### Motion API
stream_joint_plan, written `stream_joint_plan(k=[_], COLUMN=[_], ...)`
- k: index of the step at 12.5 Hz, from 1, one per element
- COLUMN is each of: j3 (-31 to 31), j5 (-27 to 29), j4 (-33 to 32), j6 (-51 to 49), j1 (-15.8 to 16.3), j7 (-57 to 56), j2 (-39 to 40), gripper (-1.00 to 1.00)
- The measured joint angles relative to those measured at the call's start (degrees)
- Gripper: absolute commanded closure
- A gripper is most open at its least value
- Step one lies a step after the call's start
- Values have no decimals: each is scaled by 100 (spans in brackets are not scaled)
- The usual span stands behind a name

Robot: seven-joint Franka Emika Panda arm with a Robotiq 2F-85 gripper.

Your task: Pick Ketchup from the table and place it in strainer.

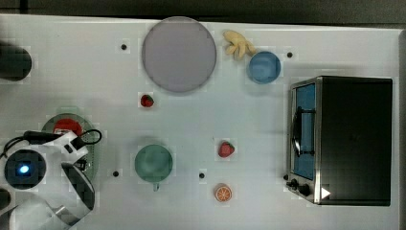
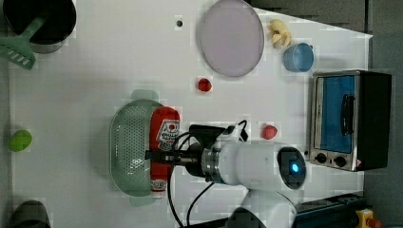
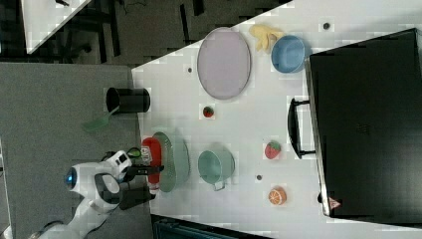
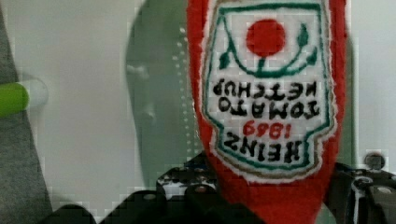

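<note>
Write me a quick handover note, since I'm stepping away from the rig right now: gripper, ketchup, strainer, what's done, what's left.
Gripper: closed on the Heinz ketchup bottle, gripping its lower body.
Ketchup: lifted off the table, held over the mint-green strainer; whether it touches the basket cannot be told.
Strainer: on the white table, near the arm's base, beside the green cup.
Done: pick and carry.
Left: lower if needed, open the jaws, pull the arm back.

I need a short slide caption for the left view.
Gripper holding red plush ketchup bottle over pale green perforated plastic strainer.
</note>
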Motion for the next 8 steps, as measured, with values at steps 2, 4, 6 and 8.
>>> stream_joint_plan(k=[2, 4, 6, 8], j3=[-59, -104, -143, -143], j5=[-42, -359, -433, -433], j4=[-34, -90, -78, -67], j6=[145, 297, 297, 235], j1=[-5, -31, -20, -49], j7=[14, 63, 63, 211], j2=[357, 621, 581, 175], gripper=[-68, -100, -100, -100])
